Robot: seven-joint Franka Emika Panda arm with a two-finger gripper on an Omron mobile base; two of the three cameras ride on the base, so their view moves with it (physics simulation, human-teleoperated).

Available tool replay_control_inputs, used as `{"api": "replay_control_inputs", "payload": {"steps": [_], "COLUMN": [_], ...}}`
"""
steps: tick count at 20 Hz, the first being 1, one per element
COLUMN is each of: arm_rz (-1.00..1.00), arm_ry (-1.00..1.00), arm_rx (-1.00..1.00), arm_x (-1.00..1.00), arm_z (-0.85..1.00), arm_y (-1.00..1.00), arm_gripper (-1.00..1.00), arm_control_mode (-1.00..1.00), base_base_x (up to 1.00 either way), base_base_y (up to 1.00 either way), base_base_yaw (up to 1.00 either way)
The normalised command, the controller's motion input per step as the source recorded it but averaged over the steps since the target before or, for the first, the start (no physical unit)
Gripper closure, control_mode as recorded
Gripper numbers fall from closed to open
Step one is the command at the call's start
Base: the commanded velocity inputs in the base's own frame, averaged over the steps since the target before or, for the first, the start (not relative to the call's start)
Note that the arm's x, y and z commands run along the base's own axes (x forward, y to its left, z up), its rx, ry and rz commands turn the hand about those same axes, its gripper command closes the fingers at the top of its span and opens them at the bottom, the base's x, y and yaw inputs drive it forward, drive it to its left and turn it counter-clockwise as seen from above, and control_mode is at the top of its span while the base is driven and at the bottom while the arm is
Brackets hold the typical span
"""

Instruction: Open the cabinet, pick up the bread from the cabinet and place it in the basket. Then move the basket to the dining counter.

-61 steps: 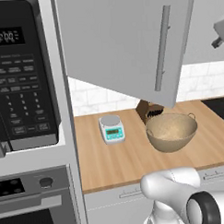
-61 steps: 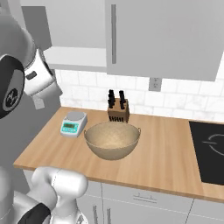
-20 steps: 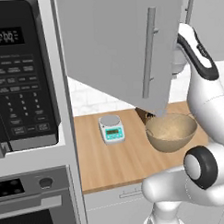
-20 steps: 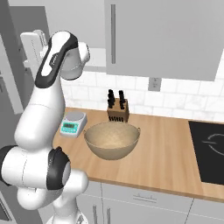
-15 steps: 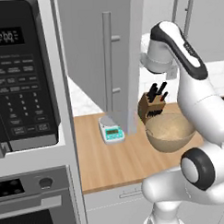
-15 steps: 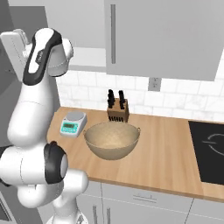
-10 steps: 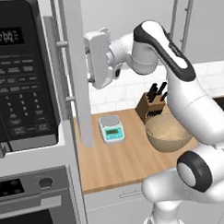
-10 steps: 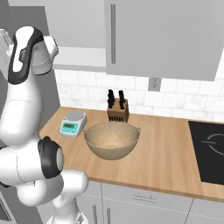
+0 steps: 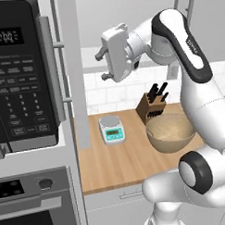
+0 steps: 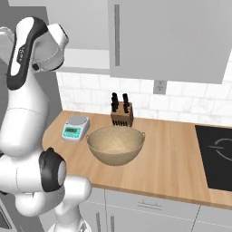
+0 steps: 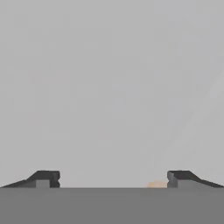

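Note:
The cabinet's left door (image 9: 78,65) stands swung wide open, edge-on beside the microwave; its right door (image 10: 167,36) is shut. My gripper (image 9: 102,65) hangs in front of the opening, pointing left, open and holding nothing. In the hand view the gripper (image 11: 113,177) faces a plain grey surface, and a small tan patch (image 11: 156,184) that I cannot identify sits by one fingertip. The bread is hidden. Down on the wood counter sits the tan woven basket (image 9: 171,132) (image 10: 115,145), with nothing in it. The dining counter is out of view.
A black microwave (image 9: 20,76) fills the left, with an oven (image 9: 25,201) below. Beside the basket on the counter stand a small kitchen scale (image 9: 111,129) (image 10: 74,127) and a knife block (image 9: 153,105) (image 10: 122,113). A black cooktop (image 10: 217,154) lies at the right.
The left door swung from half open to fully open against the microwave. My hand followed it left, came off the door's inner face and drew back a little to the right.

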Motion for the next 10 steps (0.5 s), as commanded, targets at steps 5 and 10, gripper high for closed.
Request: {"api": "replay_control_inputs", "payload": {"steps": [5, 10], "arm_rz": [0.00, -0.05], "arm_ry": [-0.38, -0.43], "arm_rx": [-0.17, -0.20], "arm_x": [-0.40, -0.14], "arm_z": [0.01, 0.00], "arm_y": [-1.00, -1.00], "arm_gripper": [-1.00, -1.00], "arm_control_mode": [-1.00, -1.00], "base_base_x": [0.00, 0.00], "base_base_y": [0.00, 0.00], "base_base_yaw": [0.00, 0.00]}}
